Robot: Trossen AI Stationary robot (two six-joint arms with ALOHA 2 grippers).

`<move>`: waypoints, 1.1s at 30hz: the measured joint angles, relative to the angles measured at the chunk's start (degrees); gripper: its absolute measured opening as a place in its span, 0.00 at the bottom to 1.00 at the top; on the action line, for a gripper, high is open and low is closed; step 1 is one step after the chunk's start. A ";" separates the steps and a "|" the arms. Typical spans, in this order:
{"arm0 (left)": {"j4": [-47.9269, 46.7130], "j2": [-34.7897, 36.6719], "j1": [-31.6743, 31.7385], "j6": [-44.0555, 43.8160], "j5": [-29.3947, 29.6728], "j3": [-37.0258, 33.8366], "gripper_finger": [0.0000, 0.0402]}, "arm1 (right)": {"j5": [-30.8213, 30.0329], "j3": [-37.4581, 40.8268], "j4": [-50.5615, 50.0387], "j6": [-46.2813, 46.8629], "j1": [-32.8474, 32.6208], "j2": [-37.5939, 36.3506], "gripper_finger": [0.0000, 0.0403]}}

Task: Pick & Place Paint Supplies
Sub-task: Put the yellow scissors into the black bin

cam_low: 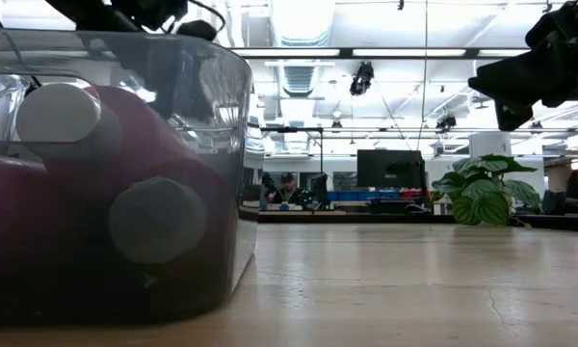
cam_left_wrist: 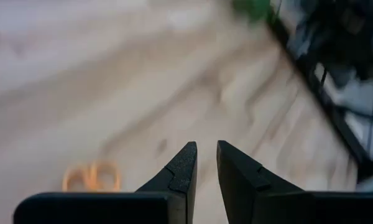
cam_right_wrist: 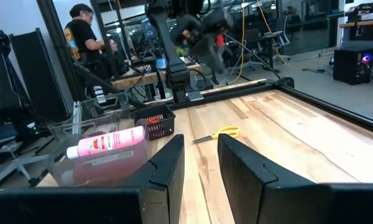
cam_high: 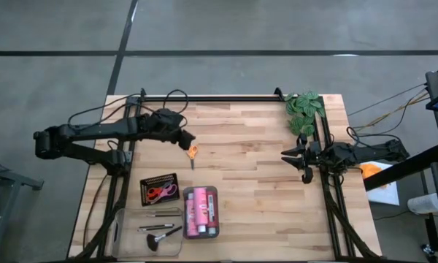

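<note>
Orange-handled scissors [cam_high: 193, 153] lie flat on the wooden table, left of centre; they also show in the left wrist view [cam_left_wrist: 91, 177] and the right wrist view [cam_right_wrist: 219, 133]. My left gripper [cam_high: 185, 138] hangs just beyond them toward the far left, its fingers almost together and empty [cam_left_wrist: 206, 149]. My right gripper [cam_high: 295, 158] waits at the right edge, fingers close together and empty [cam_right_wrist: 201, 146]. Pink paint bottles [cam_high: 200, 212] lie in a clear tray [cam_high: 214, 191]. Pink and red scissors [cam_high: 159, 193] lie in a black tray [cam_high: 147, 180]. Brushes [cam_high: 160, 232] lie in a second clear tray [cam_high: 124, 234].
A green leafy plant [cam_high: 304, 111] stands at the far right corner. The trays sit along the near left part of the table. Bare wood [cam_high: 255, 190] stretches between the trays and my right arm. A person [cam_right_wrist: 84, 34] stands in the room beyond the table.
</note>
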State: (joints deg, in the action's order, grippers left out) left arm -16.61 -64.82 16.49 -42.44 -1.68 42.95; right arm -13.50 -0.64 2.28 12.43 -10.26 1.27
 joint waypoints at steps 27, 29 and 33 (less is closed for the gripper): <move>-21.31 -14.24 1.09 -20.59 2.14 4.10 0.18 | -0.06 -0.02 0.02 0.00 0.02 -0.04 0.24; -21.30 -16.39 1.14 -20.43 2.19 5.16 0.19 | -0.06 -0.02 0.02 0.00 0.02 0.02 0.24; -21.35 -20.88 1.28 -18.67 2.57 6.28 0.19 | -0.06 -0.02 0.01 0.00 0.02 -0.01 0.24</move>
State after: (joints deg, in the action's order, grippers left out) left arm -37.95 -85.70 17.77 -61.11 0.89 49.23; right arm -13.56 -0.67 2.29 12.43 -10.24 1.27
